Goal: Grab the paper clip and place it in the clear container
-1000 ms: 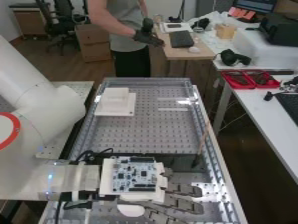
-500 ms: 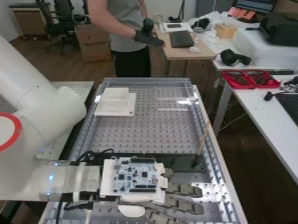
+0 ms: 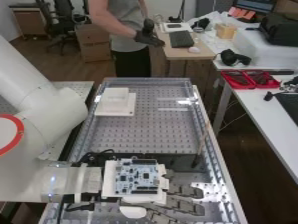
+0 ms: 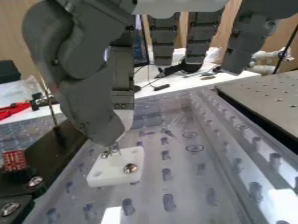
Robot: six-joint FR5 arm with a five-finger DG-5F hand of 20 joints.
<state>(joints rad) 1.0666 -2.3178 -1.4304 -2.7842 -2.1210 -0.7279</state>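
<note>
At the bench's near end in the high view is the hand (image 3: 179, 200), palm under a circuit board, its dark fingers stretched away from the arm with nothing visibly held. In the wrist view the hand (image 4: 83, 90) hangs above the surface, its thumb low over a white block and its fingers fairly straight. Two thin dark oval outlines (image 4: 194, 148) lie on the see-through perforated surface beyond the thumb; whether either is the paper clip I cannot tell. A clear raised wall (image 4: 229, 145) runs beside them; whether it belongs to the container is unclear.
A white block with screws (image 4: 116, 167) sits just below the thumb. A thin upright stick (image 3: 201, 145) stands near the bench's right side. White stacked plates (image 3: 116, 102) lie at the bench's far left. A red tray (image 3: 249, 79) is on the side table.
The hand and its circuit board have stayed in the same place in the high view. The fingers look the same.
</note>
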